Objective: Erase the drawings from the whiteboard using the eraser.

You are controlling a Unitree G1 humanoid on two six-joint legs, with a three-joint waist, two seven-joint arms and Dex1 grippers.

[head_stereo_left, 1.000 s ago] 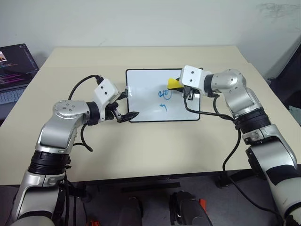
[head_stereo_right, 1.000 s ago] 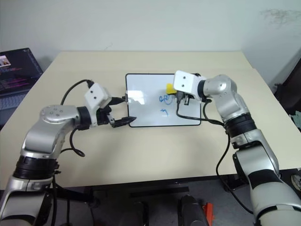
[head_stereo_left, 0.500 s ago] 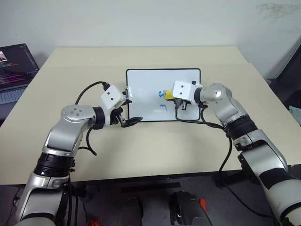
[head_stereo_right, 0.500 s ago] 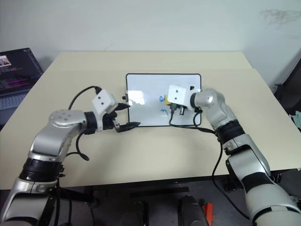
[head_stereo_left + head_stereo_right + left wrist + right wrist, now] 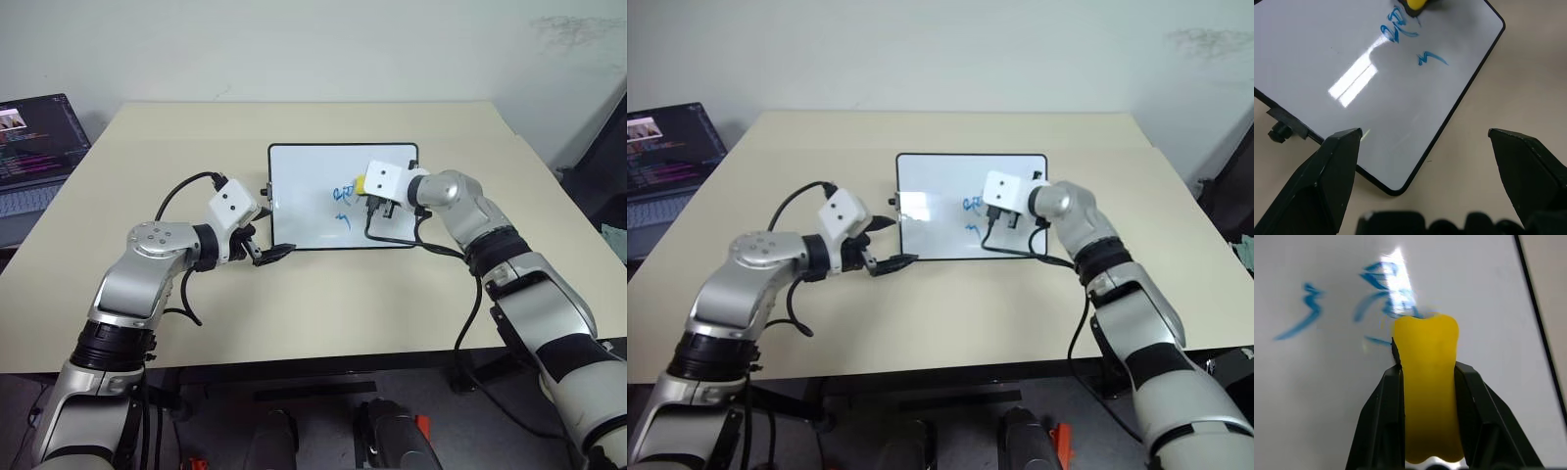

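Eraser (image 5: 1429,382), a small yellow block, sits clamped across its narrow waist in the right claw (image 5: 1427,374), its free end down on the whiteboard (image 5: 304,166) at the upper of the blue drawings (image 5: 342,192). It looks light and slightly yielding, so the pinch at the waist should keep it from twisting while it rubs.

Nearest on the counter (image 5: 294,304), the left claw (image 5: 1422,147) stands wide and holds nothing, one finger over the board's near left corner, the other over bare counter. Beyond it the board lies flat at the counter's middle: thin, stiff, glossy, likely light enough to skate under a sideways rub. Its black frame or the small knob (image 5: 1278,132) on the left side seems the place to steady it. A smaller zigzag mark (image 5: 1431,59) lies nearer than the eraser's tip.
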